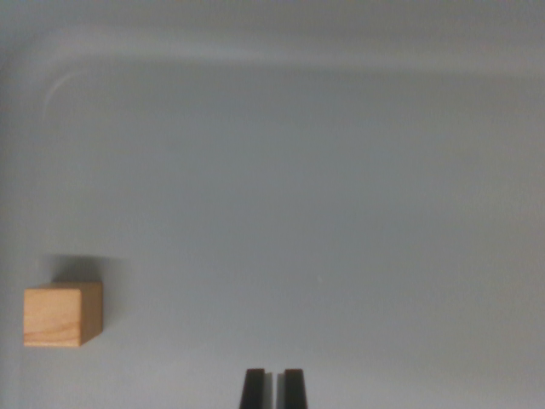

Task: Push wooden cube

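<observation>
Plain pale grey desk (324, 187), raised rim at far edge. Small light-brown wooden cube (61, 315) near left edge — untouched. Hand (272, 388) pressed nearly together, well apart from cube — push not yet begun.

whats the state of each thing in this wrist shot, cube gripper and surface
wooden cube: resting flat on the surface at the wrist view's lower left, upright, untouched, well apart from the gripper
gripper: at the bottom edge of the view, fingers nearly together with only a thin gap, holding nothing
grey surface: bare apart from the cube, with a raised rounded rim along the top and left
</observation>
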`<control>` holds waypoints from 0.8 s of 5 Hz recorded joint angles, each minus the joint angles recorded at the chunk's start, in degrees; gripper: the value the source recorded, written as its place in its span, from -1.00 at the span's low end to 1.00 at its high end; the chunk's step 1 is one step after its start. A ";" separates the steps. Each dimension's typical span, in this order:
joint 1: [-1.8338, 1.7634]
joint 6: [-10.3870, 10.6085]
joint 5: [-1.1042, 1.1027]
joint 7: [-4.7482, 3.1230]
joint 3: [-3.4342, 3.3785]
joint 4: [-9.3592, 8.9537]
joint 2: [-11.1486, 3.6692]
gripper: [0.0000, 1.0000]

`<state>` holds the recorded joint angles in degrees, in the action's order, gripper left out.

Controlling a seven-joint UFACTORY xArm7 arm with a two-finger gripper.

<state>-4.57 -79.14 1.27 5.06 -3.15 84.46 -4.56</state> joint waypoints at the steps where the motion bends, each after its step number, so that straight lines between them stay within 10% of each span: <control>1: -0.78 2.22 -0.32 1.21 -0.55 -1.69 -0.78 -1.00; 4: -1.64 4.69 -0.68 2.56 -1.16 -3.57 -1.65 -1.00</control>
<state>-6.21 -74.45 0.59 7.62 -4.31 80.89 -6.21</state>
